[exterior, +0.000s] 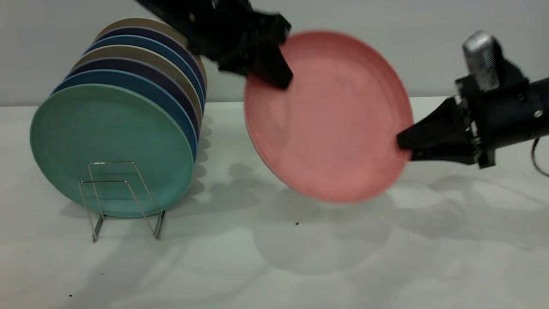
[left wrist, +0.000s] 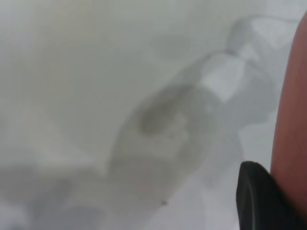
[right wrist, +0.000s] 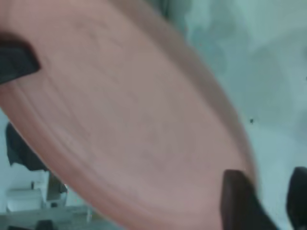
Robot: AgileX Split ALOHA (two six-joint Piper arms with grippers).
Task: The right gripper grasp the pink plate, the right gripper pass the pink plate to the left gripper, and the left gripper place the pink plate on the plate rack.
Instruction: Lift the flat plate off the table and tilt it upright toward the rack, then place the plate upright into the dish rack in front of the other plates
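The pink plate [exterior: 328, 116] hangs tilted in the air above the table's middle. My left gripper [exterior: 283, 79] comes down from the top and is shut on the plate's upper left rim; one black finger [left wrist: 259, 201] lies against the plate's edge [left wrist: 292, 105]. My right gripper [exterior: 401, 143] is at the plate's right rim. In its wrist view one finger [right wrist: 235, 201] overlaps the plate [right wrist: 124, 124], the other stands apart with bare table between them, so my right gripper [right wrist: 266, 179] is open. The plate rack [exterior: 124, 193] stands at the left.
Several plates stand upright in the rack, a mint-green one [exterior: 107, 146] in front, then blue, purple and beige ones behind. The two front wire loops hold nothing between them. White table [exterior: 300, 266] stretches below the plate, with a grey wall behind.
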